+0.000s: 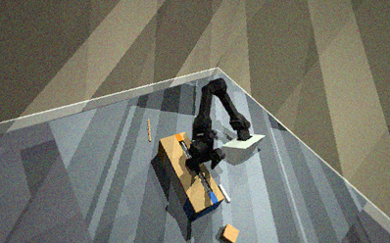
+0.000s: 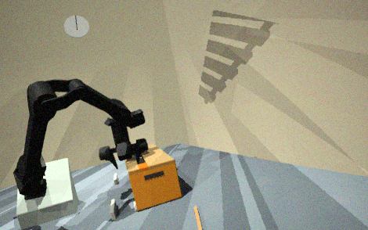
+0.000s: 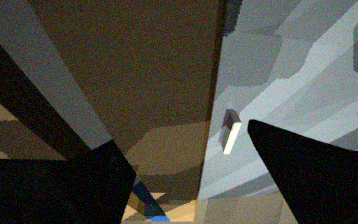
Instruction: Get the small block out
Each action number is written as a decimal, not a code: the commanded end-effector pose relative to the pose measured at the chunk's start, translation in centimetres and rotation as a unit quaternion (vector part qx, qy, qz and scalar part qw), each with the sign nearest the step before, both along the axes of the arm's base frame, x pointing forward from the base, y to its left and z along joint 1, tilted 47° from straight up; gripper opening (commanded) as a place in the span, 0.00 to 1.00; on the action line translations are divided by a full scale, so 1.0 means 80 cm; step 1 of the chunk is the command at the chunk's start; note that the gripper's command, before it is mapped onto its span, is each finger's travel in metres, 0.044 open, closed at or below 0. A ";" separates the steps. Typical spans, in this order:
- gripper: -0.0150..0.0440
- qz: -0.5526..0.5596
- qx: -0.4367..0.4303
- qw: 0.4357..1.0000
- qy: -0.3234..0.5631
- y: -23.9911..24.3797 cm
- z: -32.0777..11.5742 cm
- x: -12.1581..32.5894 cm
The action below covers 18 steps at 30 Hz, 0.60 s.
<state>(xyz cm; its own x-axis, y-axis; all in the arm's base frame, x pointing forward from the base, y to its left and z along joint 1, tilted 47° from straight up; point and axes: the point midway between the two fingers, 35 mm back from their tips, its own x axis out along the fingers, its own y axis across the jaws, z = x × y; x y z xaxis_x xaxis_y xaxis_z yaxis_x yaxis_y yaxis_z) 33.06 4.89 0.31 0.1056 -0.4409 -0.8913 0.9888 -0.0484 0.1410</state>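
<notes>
Because our end effector [image 1: 204, 165] [image 2: 128, 164] [image 3: 197, 126] stood wide with nothing between its fingers, we judged that we were at the first step, getting the block out. One finger was over or in the long slot [image 1: 204, 181] in the top of the box [image 1: 175, 164] [image 2: 156, 189] [image 3: 150, 75], while the other stood outside the front; its depth we could not tell. The small block itself we could not make out, nor how far it lay along the shelf. Farther out, the orange patch [image 1: 179, 137] [image 2: 144, 166] and the blue patch [image 1: 213, 197] [image 3: 160, 218] marked opposite ends, and a loose wooden cube [image 1: 229, 234] lay beyond the blue one. Our next move, we reckoned, called for confirming the open end, then sliding the block gently that way without loading the box; the pickup from the table [image 1: 273, 217] [image 2: 250, 195] [image 3: 255, 55] remained to be done.
</notes>
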 end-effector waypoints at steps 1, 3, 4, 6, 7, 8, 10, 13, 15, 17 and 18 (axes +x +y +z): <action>0.93 -0.001 0.001 1.000 0.000 -0.006 0.006 -0.001; 0.93 -0.001 0.001 1.000 0.000 -0.006 0.006 -0.001; 0.93 -0.001 0.001 1.000 0.000 -0.006 0.006 -0.001; 0.93 -0.001 0.001 1.000 0.000 -0.006 0.006 -0.001; 0.93 -0.001 0.001 1.000 0.000 -0.006 0.006 -0.001; 0.93 -0.001 0.001 1.000 0.000 -0.005 0.006 -0.001; 0.93 -0.001 0.001 1.000 0.000 -0.004 0.004 -0.001; 0.93 -0.001 0.001 1.000 0.000 -0.001 0.001 0.000; 0.93 -0.001 0.002 1.000 0.000 0.001 -0.001 0.000; 0.93 -0.001 0.002 1.000 0.000 0.003 -0.002 0.000; 0.93 -0.001 0.002 1.000 0.000 0.003 -0.003 0.000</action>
<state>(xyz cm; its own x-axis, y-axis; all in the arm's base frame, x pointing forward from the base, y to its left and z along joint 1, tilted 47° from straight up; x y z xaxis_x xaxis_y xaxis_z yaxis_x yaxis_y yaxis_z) 33.03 4.86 0.37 0.1052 -0.4403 -0.8917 0.9891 -0.0466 0.1397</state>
